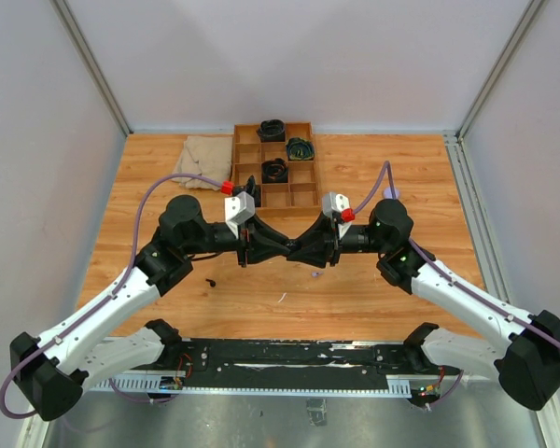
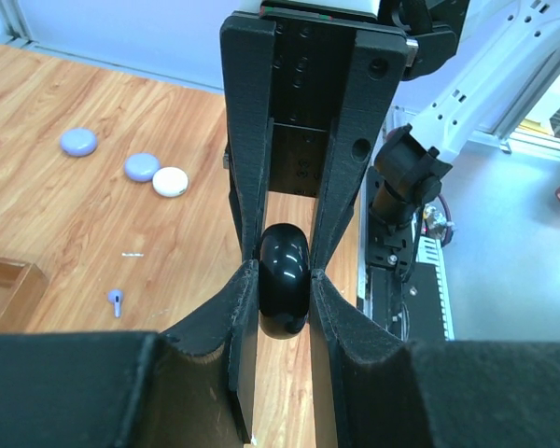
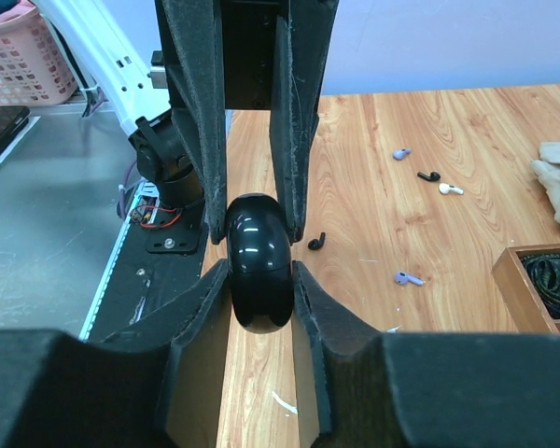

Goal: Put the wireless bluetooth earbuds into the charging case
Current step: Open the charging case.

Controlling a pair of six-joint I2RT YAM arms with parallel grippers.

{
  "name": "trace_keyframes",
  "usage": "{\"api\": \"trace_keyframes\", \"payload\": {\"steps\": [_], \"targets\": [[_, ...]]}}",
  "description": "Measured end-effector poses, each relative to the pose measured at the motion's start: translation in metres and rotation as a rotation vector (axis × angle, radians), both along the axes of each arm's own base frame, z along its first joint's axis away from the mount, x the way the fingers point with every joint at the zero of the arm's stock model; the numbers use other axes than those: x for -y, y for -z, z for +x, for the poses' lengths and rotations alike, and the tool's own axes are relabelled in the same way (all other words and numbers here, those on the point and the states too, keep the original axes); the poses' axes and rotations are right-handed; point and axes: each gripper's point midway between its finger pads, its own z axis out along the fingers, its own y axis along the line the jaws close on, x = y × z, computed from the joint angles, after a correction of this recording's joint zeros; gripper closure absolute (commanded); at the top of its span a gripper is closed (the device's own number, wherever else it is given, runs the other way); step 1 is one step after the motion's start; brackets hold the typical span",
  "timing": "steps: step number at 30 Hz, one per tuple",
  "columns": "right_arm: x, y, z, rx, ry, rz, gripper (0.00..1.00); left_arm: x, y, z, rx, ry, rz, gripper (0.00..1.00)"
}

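The two arms meet nose to nose over the middle of the wooden table [image 1: 373, 299], and between them, held up off the wood, is the black charging case [image 2: 284, 280], a glossy rounded shell standing on edge. The left gripper [image 1: 280, 246] is clamped on one end of it, fingers pressed against both sides. The right gripper [image 1: 301, 248] has its fingers [image 3: 205, 308] closed against the sides of the other end, so both grip the same case. The earbuds lie loose on the wood. From the right wrist view, a black earbud [image 3: 315, 243] sits just beside the grippers and a lilac earbud [image 3: 409, 278] lies a little further out, near the corner of the wooden tray [image 1: 235, 149]. Further along, a small cluster lies close together: a second lilac bud [image 3: 401, 153], a second black bud [image 3: 428, 175] and a white bud [image 3: 450, 189]. From the left wrist view, three round pucks sit close together well beyond the case: a far lilac puck [image 2: 78, 141], a nearer lilac puck [image 2: 142, 166] and a white puck [image 2: 170, 181] touching it or nearly so. The tray's compartments hold coiled dark cables [image 1: 274, 170], and a beige cloth [image 1: 203, 161] is crumpled just to its left.
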Motion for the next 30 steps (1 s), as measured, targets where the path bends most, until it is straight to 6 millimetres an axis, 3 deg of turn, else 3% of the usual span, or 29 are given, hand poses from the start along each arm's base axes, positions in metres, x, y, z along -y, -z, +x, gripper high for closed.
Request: {"api": "trace_keyframes", "payload": {"steps": [3,7,10,13,17,30], "targets": [[0.0,0.0,-0.002,-0.009,-0.011,-0.001,0.8,-0.001,0.0,-0.001,0.003,0.001,-0.002,0.9],[0.0,0.0,-0.003,-0.013,-0.018,-0.001,0.93,-0.001,0.0,-0.002,0.005,-0.001,-0.007,0.64],[0.0,0.001,-0.004,-0.014,-0.023,-0.002,0.95,-0.002,0.001,0.0,0.003,-0.016,-0.009,0.43],[0.001,0.001,-0.003,-0.015,-0.021,-0.002,0.95,-0.003,0.003,0.004,-0.002,-0.043,-0.007,0.32],[0.001,0.001,-0.003,-0.016,-0.02,-0.003,0.95,-0.004,0.005,0.008,-0.012,-0.072,-0.003,0.26],[0.001,0.003,0.002,-0.023,0.012,-0.009,0.95,-0.008,0.016,0.031,-0.063,-0.2,0.023,0.22]]}}
